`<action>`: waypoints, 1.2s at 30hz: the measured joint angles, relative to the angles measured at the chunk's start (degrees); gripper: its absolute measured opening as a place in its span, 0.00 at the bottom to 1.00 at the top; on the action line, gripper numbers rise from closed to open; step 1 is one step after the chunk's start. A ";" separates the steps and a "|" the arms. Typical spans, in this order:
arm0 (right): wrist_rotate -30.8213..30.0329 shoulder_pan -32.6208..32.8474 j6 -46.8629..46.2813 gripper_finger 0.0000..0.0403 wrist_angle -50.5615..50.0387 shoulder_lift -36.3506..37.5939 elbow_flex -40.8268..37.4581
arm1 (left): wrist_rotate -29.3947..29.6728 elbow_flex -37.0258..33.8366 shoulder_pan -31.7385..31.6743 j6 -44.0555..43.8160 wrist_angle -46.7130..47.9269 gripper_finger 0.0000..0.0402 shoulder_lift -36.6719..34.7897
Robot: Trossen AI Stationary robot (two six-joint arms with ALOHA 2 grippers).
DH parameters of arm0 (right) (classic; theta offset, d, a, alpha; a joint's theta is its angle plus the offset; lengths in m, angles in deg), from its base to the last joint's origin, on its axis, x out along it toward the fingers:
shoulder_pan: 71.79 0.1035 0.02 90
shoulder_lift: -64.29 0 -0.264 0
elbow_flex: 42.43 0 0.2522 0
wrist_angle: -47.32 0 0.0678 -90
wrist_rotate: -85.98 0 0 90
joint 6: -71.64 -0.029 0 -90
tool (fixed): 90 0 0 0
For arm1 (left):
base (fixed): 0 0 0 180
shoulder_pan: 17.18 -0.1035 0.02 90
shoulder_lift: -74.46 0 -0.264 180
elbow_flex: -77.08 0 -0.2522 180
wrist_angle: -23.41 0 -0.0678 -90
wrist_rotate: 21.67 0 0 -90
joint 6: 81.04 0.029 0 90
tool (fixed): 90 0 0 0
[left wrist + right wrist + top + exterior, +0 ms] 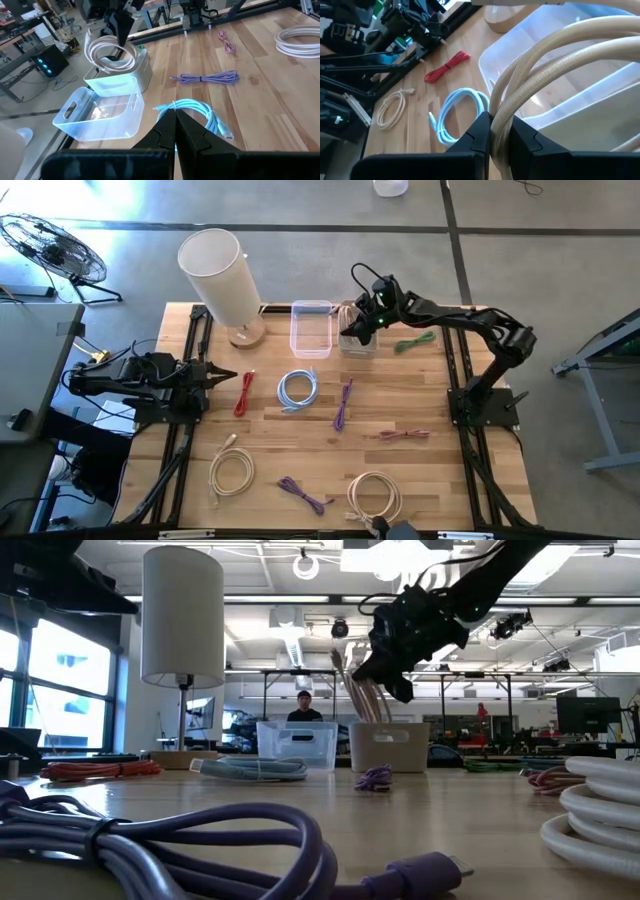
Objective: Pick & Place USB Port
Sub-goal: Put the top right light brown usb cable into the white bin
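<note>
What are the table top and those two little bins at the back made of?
Table: looks like wood, pale planks with visible grain, matte. Clear bin: seemingly thin plastic, see-through and glossy. White bin: probably plastic too, opaque with a smooth sheen.

Tall white cylindrical lamp on a round wooden base (218, 275) stands at the far left edge of the wooden slatted table (440, 395). Black wire-caged floor fan (52, 247) sits on the floor beyond the table's left corner. A person (303, 706) is seated in the background.
</note>
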 joint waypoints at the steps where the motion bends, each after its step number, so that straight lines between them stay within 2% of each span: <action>1: 0.01 -0.25 -0.04 0.07 -0.06 -0.29 0.00 | 0.00 0.00 0.00 -0.02 0.19 0.00 0.00; 36: 1.28 -1.01 0.07 0.07 -2.02 -0.70 0.00 | 0.37 -0.02 -0.01 -1.30 0.54 0.00 0.00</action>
